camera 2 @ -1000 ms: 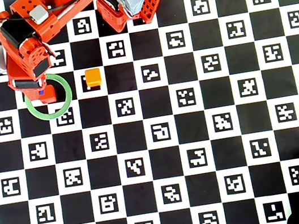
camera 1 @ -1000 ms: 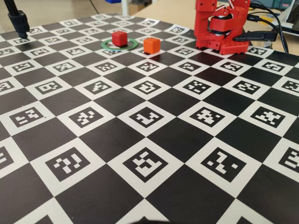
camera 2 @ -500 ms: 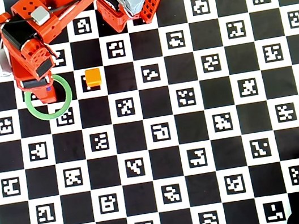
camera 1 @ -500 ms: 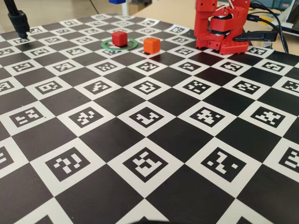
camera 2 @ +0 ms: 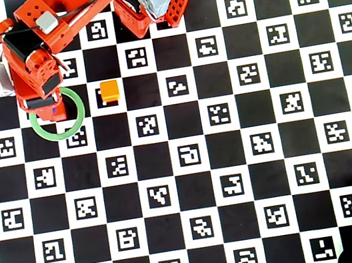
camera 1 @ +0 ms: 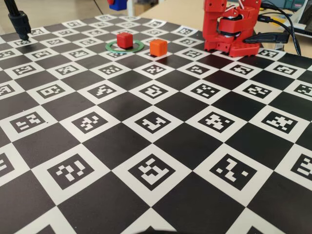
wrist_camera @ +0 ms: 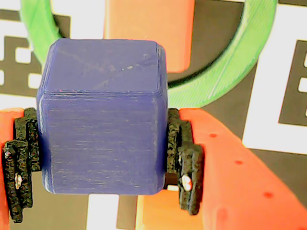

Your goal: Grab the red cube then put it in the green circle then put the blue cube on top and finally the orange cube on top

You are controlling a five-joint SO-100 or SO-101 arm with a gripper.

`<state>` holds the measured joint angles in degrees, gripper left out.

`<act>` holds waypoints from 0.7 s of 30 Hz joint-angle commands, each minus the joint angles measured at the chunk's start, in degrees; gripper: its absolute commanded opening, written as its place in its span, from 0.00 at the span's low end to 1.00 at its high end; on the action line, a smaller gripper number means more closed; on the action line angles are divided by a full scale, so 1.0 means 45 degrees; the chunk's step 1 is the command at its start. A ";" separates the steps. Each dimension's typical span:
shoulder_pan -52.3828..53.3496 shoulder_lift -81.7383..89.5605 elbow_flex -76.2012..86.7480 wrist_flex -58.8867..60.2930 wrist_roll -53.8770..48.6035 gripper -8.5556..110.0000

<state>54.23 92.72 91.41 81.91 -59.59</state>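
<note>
Taking the green ring (camera 2: 57, 115) as the landmark, and moving left to right across the overhead view: the gripper (camera 2: 52, 106) hangs over the ring's upper left part, its red body covering the red cube there. In the fixed view the red cube (camera 1: 125, 40) stands inside the ring (camera 1: 125, 47), roughly centred. The orange cube (camera 2: 110, 90) sits just right of the ring, outside it and apart from it, on a white square of the checkered marker board (camera 2: 235, 162).

In the wrist view the gripper (wrist_camera: 101, 170) is clamped on the blue cube (wrist_camera: 102, 115); black padded fingers (wrist_camera: 184, 167) press on both its side faces. In that view the red cube (wrist_camera: 149, 28) shows beyond the blue cube's top edge, with arcs of the ring (wrist_camera: 230, 62) on either side.

The coming move turns on this: the red cube lies below the held blue cube but offset toward the ring's centre, so the gripper probably needs a small shift that way before lowering. In the fixed view the blue cube (camera 1: 117, 4) hangs well above the red one, at the top edge. All cubes have equal sides, so no long axis matters.

No brand or readable writing shows; the board carries only black-and-white coded squares.
</note>
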 commanded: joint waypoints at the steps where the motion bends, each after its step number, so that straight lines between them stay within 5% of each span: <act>1: 0.0215 0.0117 -0.0059 -0.0469 0.0156 0.10; 21: 0.0000 -0.0527 0.0996 -0.2227 0.0762 0.10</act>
<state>54.76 88.77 96.86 72.69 -56.43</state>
